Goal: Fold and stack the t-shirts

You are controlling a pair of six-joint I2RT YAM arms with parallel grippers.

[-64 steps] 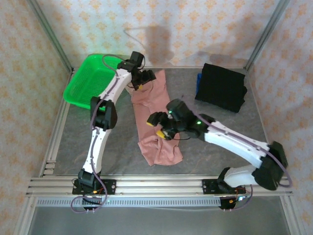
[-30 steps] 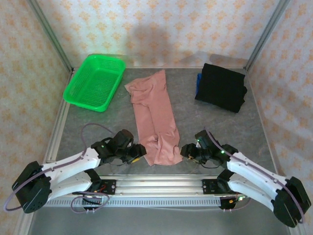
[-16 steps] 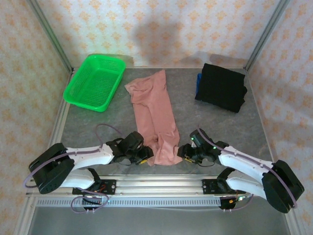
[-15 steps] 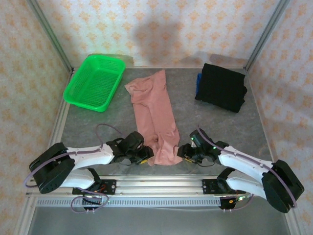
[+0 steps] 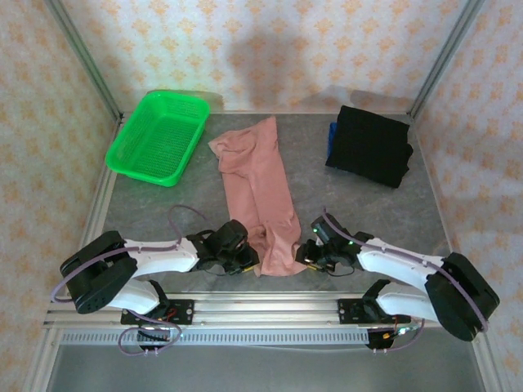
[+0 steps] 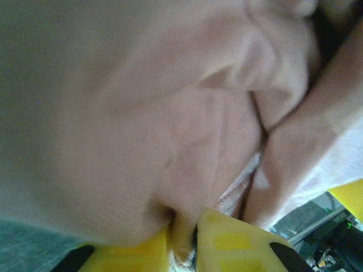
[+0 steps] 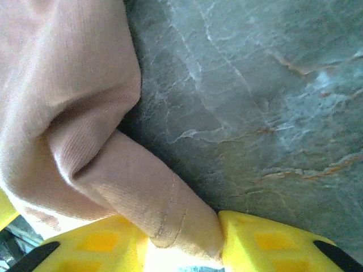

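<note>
From above, the left gripper [image 5: 247,263] sat low at the near left corner of the dusty-pink soft cloth t-shirt [image 5: 260,184], and the right gripper [image 5: 303,255] at its near right corner. The fingertips of both were too small and too sunk in cloth to show how they stood. There were two arms, two t-shirts and one basket. The pink t-shirt lay as a long strip down the middle of the grey stone-patterned table [image 5: 163,220], its bunched near end between the two grippers. The plain black folded cloth t-shirt [image 5: 369,147] lay at the far right, well apart from both grippers. A blue item [image 5: 332,135] peeked out at its left edge, mostly hidden. The bright green plastic mesh basket [image 5: 159,135] stood at the far left.

In the left wrist view, the left gripper [image 6: 182,249] was pinched almost closed. Its two yellow pads [image 6: 232,246] held a thin fold of the pink t-shirt [image 6: 170,113] between them. The cloth rose in blurred folds just above the pads, and dark parts at the lower right corner were too unclear to name.

In the right wrist view, the right gripper [image 7: 181,252] stood wider, its two yellow pads [image 7: 272,246] gripping a thick stitched fold of the pink t-shirt [image 7: 68,85]. The cloth spread to the upper left, with bare table [image 7: 255,85] to the right.
</note>
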